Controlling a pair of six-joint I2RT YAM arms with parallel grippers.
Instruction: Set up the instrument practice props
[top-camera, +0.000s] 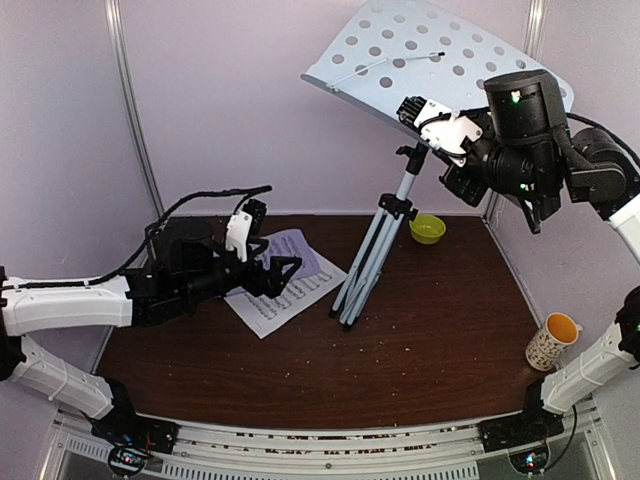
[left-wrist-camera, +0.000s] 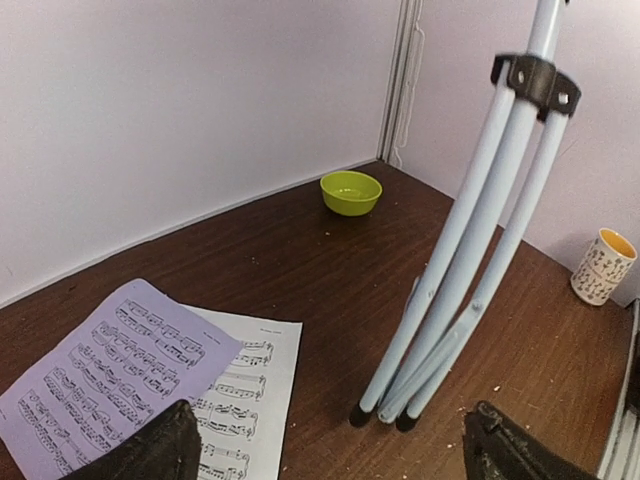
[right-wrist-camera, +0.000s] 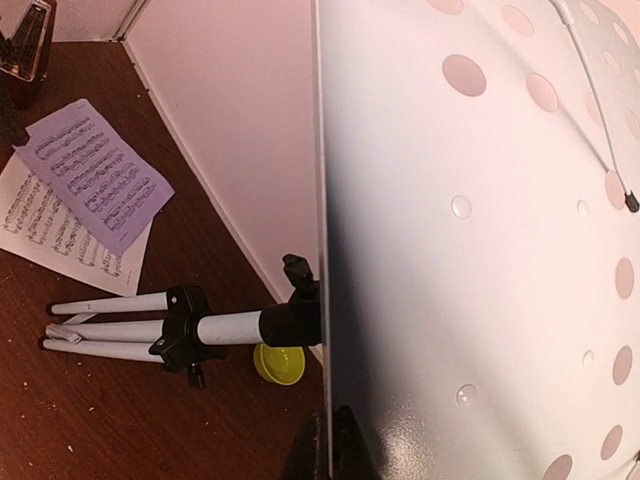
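Right claw (top-camera: 418, 110) pinches the thin tray edge of the music stand (top-camera: 400, 45), standing on the worktop (top-camera: 430, 330); looks light but top-heavy, safer steadied at the pole. Left claw (top-camera: 283, 272) gapes wide above flimsy music sheets (top-camera: 305, 255).

music stand (top-camera: 430, 60): we see white painted metal, smooth, soft sheen
tripod legs (left-wrist-camera: 470, 270): smooth pale tubes, metal we'd say; collar (left-wrist-camera: 535, 82) is black plastic
music sheets (left-wrist-camera: 130, 370): plain matt paper
worktop (top-camera: 400, 340): dark wood grain, dull, speckled with crumbs
bowl (left-wrist-camera: 351, 192): glossy green, plastic we reckon
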